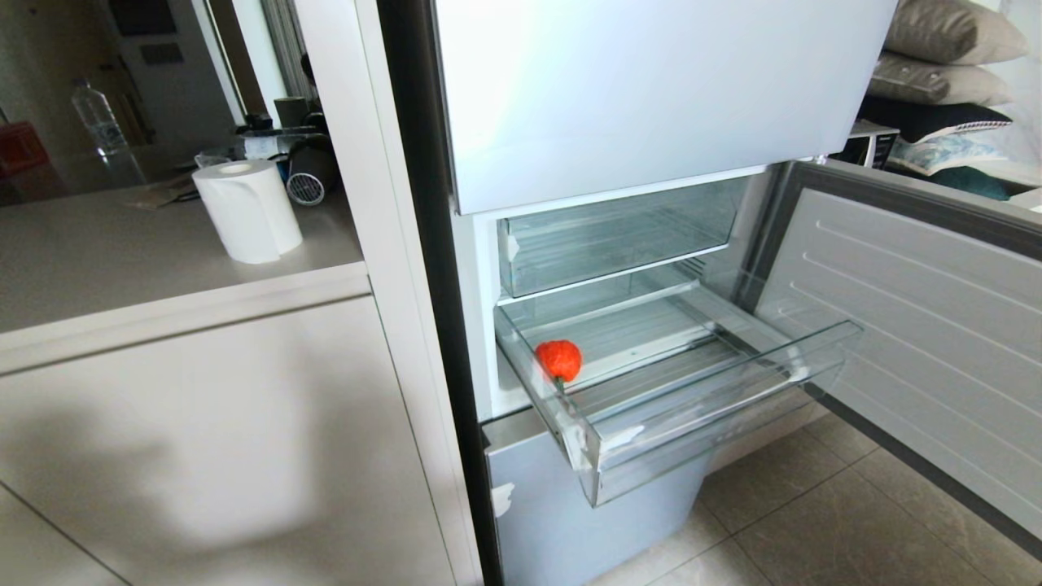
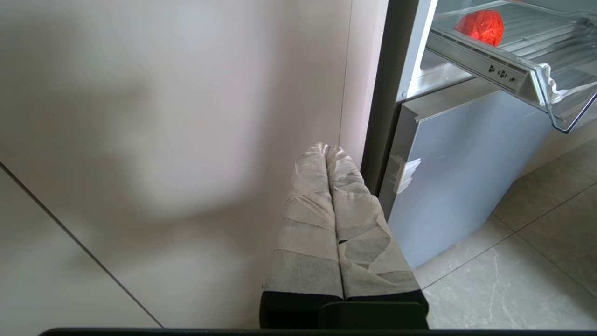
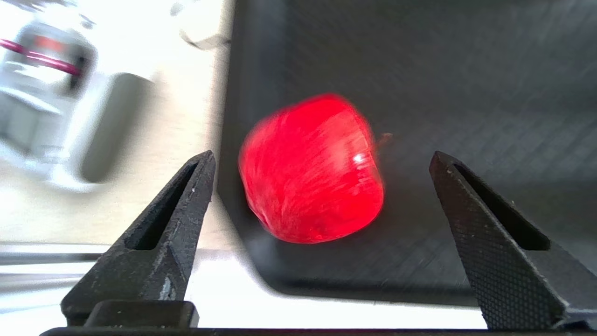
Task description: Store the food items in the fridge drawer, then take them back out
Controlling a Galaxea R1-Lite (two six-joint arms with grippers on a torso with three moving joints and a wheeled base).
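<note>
The fridge drawer, a deep clear bin, stands pulled out of the open fridge. One orange-red food item lies in its near left corner, and it also shows in the left wrist view as the food item in the drawer. A second, red food item rests on a black tray. My right gripper hovers over it, open, with a gap on both sides of the fruit. My left gripper is shut and empty, parked low before the cabinet. Neither arm shows in the head view.
Another clear bin sits above the drawer. The fridge door hangs open on the right. A paper roll and a bottle stand on the counter at left. A blurred white object lies beside the tray.
</note>
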